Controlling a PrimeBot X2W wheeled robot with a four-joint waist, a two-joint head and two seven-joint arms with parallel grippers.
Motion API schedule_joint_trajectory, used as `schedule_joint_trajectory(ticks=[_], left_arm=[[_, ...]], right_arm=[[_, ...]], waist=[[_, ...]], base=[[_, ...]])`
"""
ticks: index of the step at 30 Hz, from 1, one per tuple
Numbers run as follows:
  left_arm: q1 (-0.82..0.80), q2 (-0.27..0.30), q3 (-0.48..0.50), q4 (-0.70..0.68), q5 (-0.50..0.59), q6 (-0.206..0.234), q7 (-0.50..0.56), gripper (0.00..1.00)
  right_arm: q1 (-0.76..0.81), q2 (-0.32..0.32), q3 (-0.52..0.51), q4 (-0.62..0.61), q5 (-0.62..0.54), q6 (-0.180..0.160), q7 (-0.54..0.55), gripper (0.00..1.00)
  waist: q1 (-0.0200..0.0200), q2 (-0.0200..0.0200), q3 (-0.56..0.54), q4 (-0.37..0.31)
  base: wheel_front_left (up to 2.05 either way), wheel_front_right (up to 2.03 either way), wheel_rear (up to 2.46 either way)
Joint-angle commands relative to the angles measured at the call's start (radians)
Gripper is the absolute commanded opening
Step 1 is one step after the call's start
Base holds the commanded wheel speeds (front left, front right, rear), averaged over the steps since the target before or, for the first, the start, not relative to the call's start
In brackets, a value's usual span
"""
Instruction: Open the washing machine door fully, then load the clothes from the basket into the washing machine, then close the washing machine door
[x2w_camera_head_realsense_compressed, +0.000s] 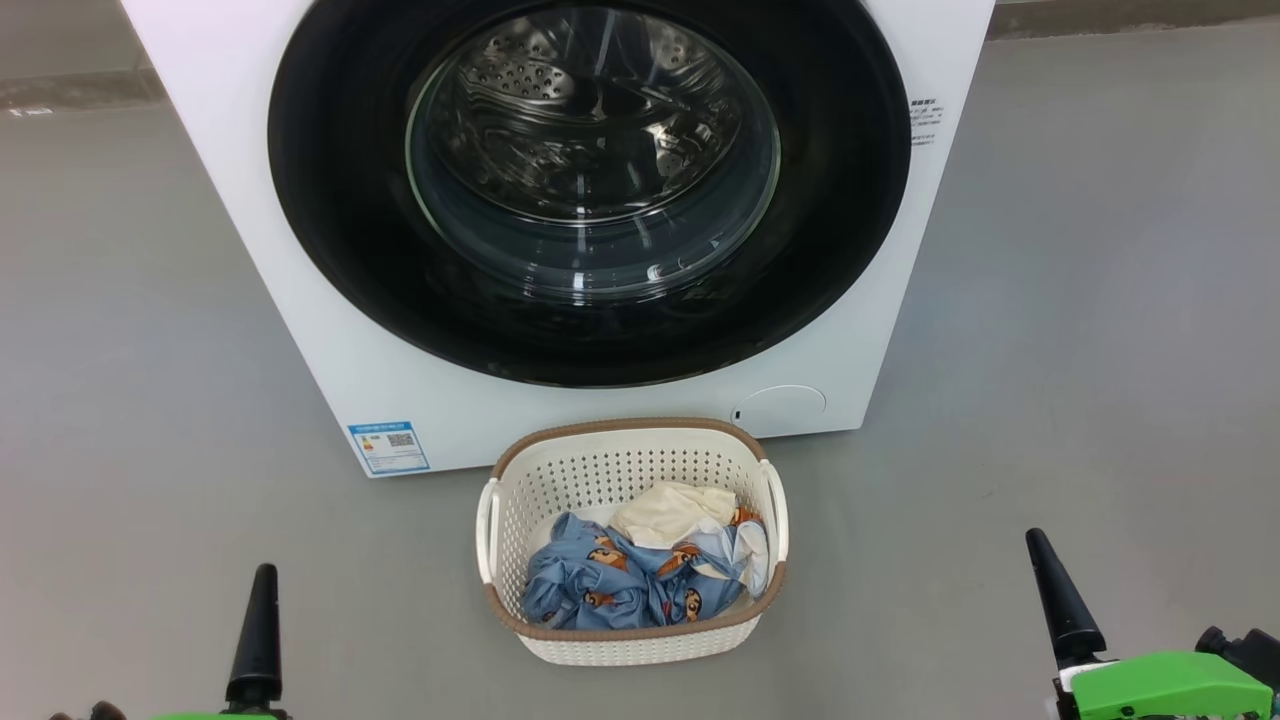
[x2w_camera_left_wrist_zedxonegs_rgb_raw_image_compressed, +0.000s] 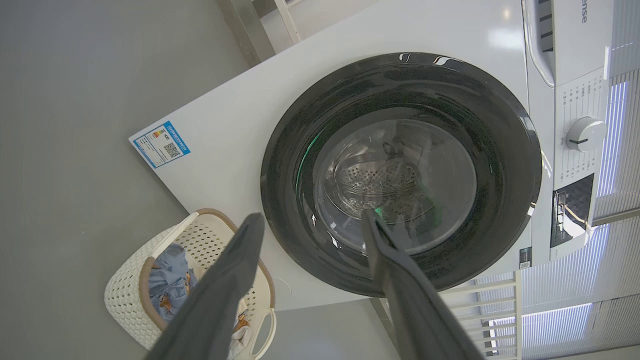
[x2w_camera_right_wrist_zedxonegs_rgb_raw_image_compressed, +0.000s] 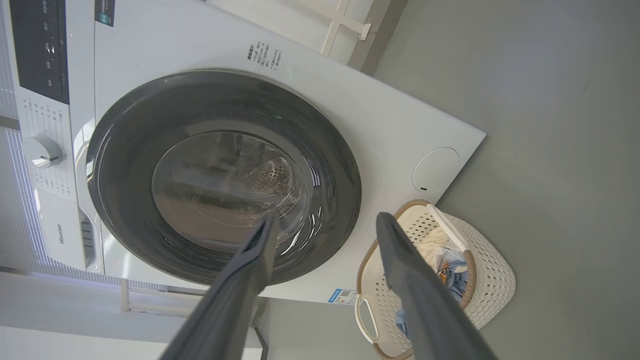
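Both empty, jaws spread: my left gripper (x2w_camera_left_wrist_zedxonegs_rgb_raw_image_compressed: 311, 216) at seven o'clock and right gripper (x2w_camera_right_wrist_zedxonegs_rgb_raw_image_compressed: 326, 216) at five flank the basket (x2w_camera_head_realsense_compressed: 620, 470) of clothes (x2w_camera_head_realsense_compressed: 620, 585) at six, leaving the shut washing machine door (x2w_camera_head_realsense_compressed: 590, 190) at twelve unobstructed for opening first.

A grey floor (x2w_camera_head_realsense_compressed: 1100, 300) and pale slatted blinds (x2w_camera_left_wrist_zedxonegs_rgb_raw_image_compressed: 575, 325).

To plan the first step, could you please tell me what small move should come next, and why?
Probably reach an open gripper to the rim of the large round glossy black door, which sits shut on the white boxy washing machine; the light blue and cream clothes lie in the cream perforated basket, and left gripper and right gripper are open and empty.
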Motion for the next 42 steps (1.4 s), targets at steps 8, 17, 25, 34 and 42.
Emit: schedule_joint_trajectory(ticks=[8,17,25,34,42], left_arm=[[-0.043,0.023,0.008,-0.045,0.156,-0.005,-0.029,1.0],[-0.045,0.028,0.0,-0.056,0.353,-0.005,-0.058,1.0],[-0.047,0.032,-0.011,-0.062,0.49,0.001,-0.081,1.0],[-0.052,0.036,-0.021,-0.066,0.604,0.004,-0.105,1.0],[-0.058,0.038,-0.025,-0.068,0.703,0.009,-0.128,1.0]], right_arm=[[-0.056,-0.014,0.012,-0.022,-0.153,0.001,-0.029,1.0],[-0.064,-0.01,0.009,-0.025,-0.356,0.001,-0.058,1.0],[-0.072,-0.007,0.011,-0.02,-0.507,0.001,-0.078,1.0],[-0.08,0.0,0.014,-0.023,-0.631,0.001,-0.089,1.0],[-0.088,0.002,0.02,-0.028,-0.74,0.001,-0.101,1.0]], waist=[[-0.0001,0.0,0.002,-0.001],[-0.0001,0.0,0.005,-0.001],[-0.0001,0.0,0.008,0.0],[-0.0001,0.0,0.012,0.001],[-0.0001,0.0,0.013,0.002]], base=[[0.0,0.0,0.0],[0.0,0.0,0.0],[0.0,0.0,0.0],[0.0,0.0,0.0],[0.0,0.0,0.0]])
